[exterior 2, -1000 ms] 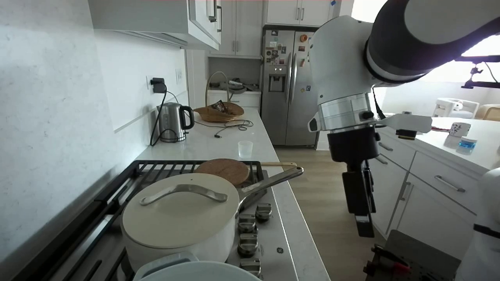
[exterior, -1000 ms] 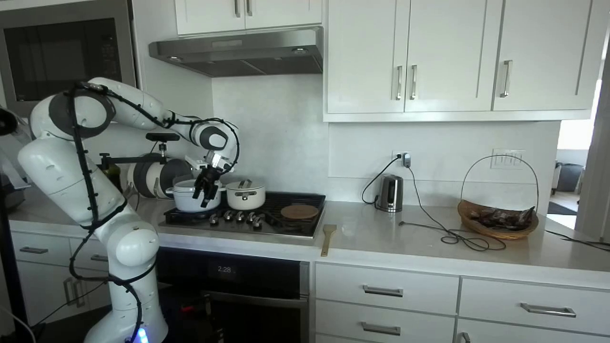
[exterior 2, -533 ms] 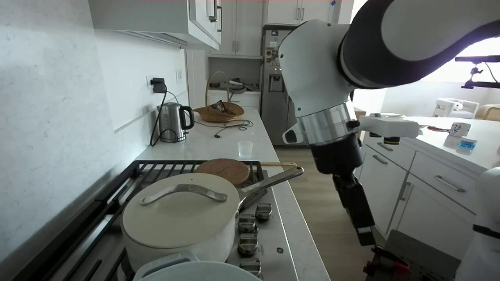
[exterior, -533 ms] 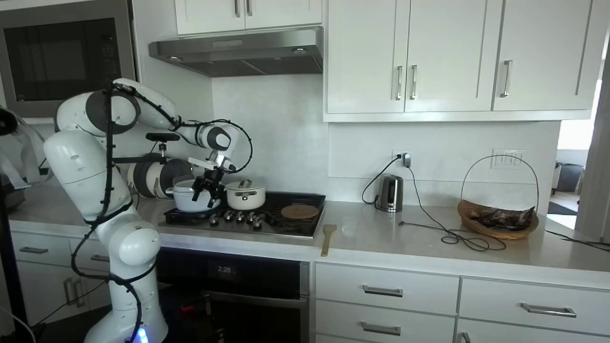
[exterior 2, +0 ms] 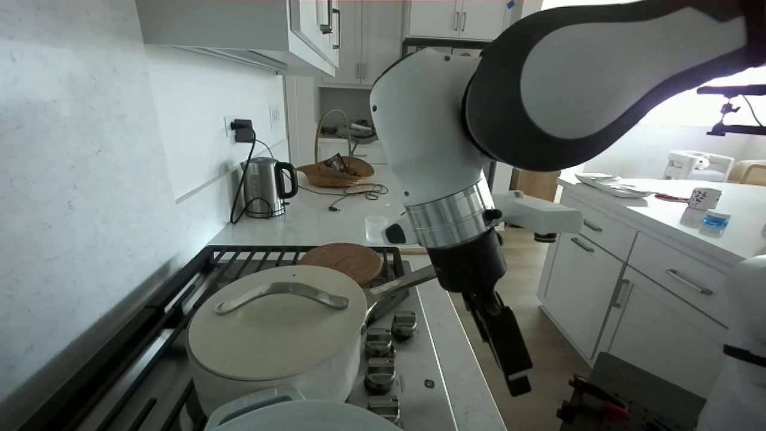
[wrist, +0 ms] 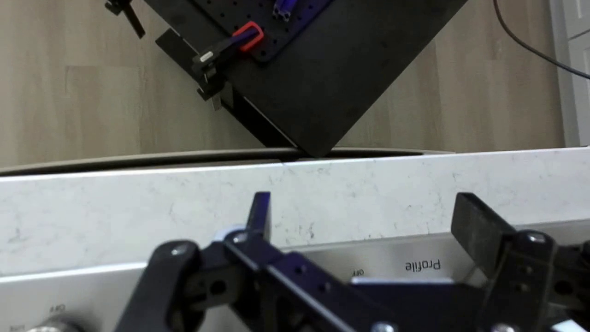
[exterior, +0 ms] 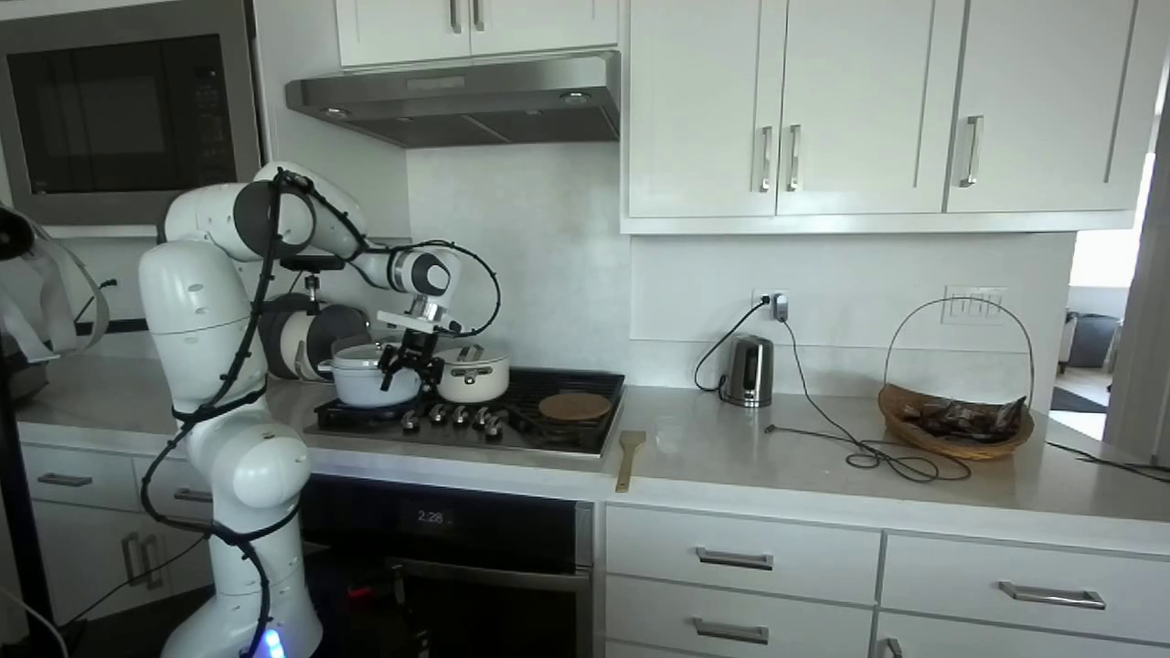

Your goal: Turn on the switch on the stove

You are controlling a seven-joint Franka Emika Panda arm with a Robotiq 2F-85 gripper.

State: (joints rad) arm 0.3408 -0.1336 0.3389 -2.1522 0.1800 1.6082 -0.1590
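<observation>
The stove (exterior: 585,448) has black grates and a steel front panel; the panel also shows in the wrist view (wrist: 423,251). Several steel knobs stand on it in both exterior views (exterior: 494,426) (exterior 2: 379,375). One knob (wrist: 53,326) is cut off at the lower left of the wrist view. My gripper (exterior: 409,376) is in the air above the stove's front side, apart from the knobs; in an exterior view (exterior 2: 517,383) it points down near the counter's front edge. In the wrist view my gripper (wrist: 364,198) is open, with nothing between its fingers (wrist: 479,226).
A white lidded pot (exterior: 471,379) with a long handle (exterior 2: 413,282) reaching over the knobs and a light blue pot (exterior: 358,379) stand on the grates. A brown round trivet (exterior: 574,407) lies at their right. A wooden spatula (exterior: 629,457) lies beside the stove.
My arm has swung forward. The gripper has moved to the right in one exterior view and left and slightly down, closer to the stove front, in the other. The pots and knobs look unchanged.
</observation>
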